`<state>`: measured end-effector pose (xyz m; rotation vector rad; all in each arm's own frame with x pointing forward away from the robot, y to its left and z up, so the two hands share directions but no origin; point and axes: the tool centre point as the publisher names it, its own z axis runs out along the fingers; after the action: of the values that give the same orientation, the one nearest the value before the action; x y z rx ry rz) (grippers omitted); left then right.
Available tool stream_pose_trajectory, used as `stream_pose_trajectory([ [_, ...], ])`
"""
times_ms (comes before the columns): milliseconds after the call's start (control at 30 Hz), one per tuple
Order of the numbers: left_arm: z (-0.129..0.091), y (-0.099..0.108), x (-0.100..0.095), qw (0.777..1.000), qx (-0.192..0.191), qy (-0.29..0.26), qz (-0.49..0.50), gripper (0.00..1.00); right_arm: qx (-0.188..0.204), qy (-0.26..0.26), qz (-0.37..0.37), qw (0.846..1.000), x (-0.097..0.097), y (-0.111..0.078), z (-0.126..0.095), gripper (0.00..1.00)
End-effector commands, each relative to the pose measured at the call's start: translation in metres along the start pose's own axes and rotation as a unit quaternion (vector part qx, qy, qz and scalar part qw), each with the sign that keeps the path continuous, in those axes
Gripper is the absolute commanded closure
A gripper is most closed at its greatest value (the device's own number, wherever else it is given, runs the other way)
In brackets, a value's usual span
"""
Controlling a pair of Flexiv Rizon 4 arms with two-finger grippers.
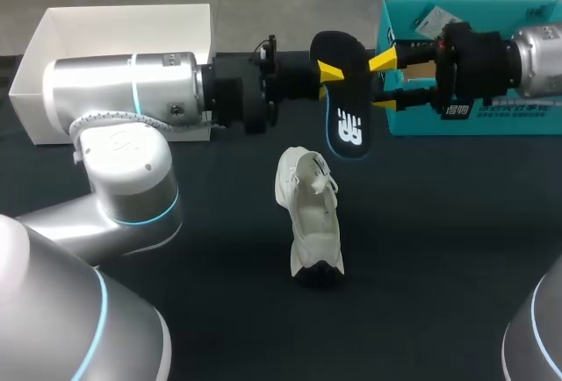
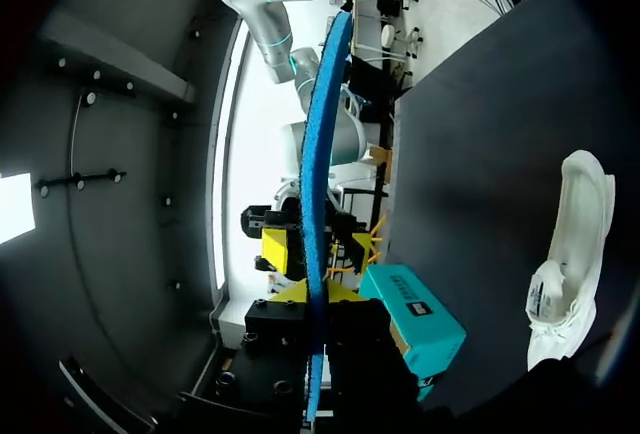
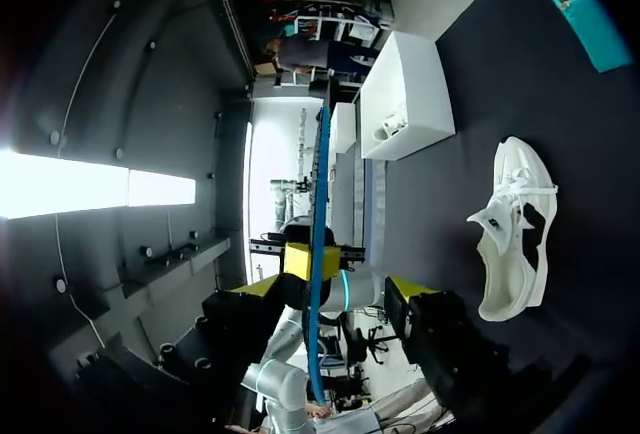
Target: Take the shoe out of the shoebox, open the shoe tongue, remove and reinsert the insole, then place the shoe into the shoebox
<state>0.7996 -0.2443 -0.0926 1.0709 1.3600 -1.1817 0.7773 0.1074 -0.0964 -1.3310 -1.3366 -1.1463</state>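
Note:
A black insole [image 1: 344,91] with a blue edge hangs in the air above the table's back, and my left gripper [image 1: 332,74] is shut on it. In the left wrist view the insole [image 2: 320,154] shows edge-on between my left gripper's [image 2: 316,294] tips. My right gripper [image 1: 384,82] faces it from the right, open, its yellow tips either side of the insole's edge [image 3: 320,214]; in the right wrist view my right gripper [image 3: 330,289] stands wide. The white shoe [image 1: 309,214] lies on the dark table below, also visible as the shoe [image 2: 570,254] and the shoe [image 3: 515,229].
The teal shoebox [image 1: 474,118] stands at the back right behind my right gripper, seen again as the box [image 2: 415,319]. A white open box sits at the back left, also the white box. Dark tabletop [image 1: 421,249] surrounds the shoe.

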Motion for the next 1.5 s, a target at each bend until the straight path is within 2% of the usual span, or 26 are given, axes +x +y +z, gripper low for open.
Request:
stream_pose_trajectory([
  [33,-0.009,-0.003,-0.003,1.0,0.0,0.011,-0.009,1.0,-0.014,-0.027,0.003,1.0,0.005,-0.02,-0.022,0.0],
  [233,-0.015,-0.004,-0.001,1.0,0.0,0.018,-0.019,1.0,-0.008,-0.068,0.022,0.997,0.004,-0.038,-0.042,0.0],
  [333,-0.016,-0.004,0.0,1.0,-0.002,0.02,-0.021,1.0,-0.024,-0.085,0.033,0.996,0.006,-0.047,-0.053,0.0],
  [900,-0.019,-0.01,0.0,0.999,-0.002,0.025,-0.024,1.0,-0.024,-0.085,0.033,0.996,0.006,-0.047,-0.053,0.0],
  [1033,-0.021,-0.009,-0.001,0.999,-0.002,0.025,-0.023,1.0,-0.015,-0.113,0.031,0.993,-0.016,-0.055,-0.067,0.0],
  [1100,-0.022,-0.009,-0.002,0.999,-0.003,0.025,-0.022,1.0,-0.005,-0.142,0.035,0.989,-0.02,-0.061,-0.074,0.0],
  [1367,-0.025,-0.01,0.0,0.999,-0.005,0.022,-0.025,1.0,0.001,-0.2,0.027,0.979,-0.03,-0.082,-0.101,0.0],
  [1500,-0.026,-0.013,-0.001,1.0,-0.001,0.019,-0.024,1.0,-0.013,-0.235,0.016,0.972,-0.04,-0.085,-0.109,0.0],
])
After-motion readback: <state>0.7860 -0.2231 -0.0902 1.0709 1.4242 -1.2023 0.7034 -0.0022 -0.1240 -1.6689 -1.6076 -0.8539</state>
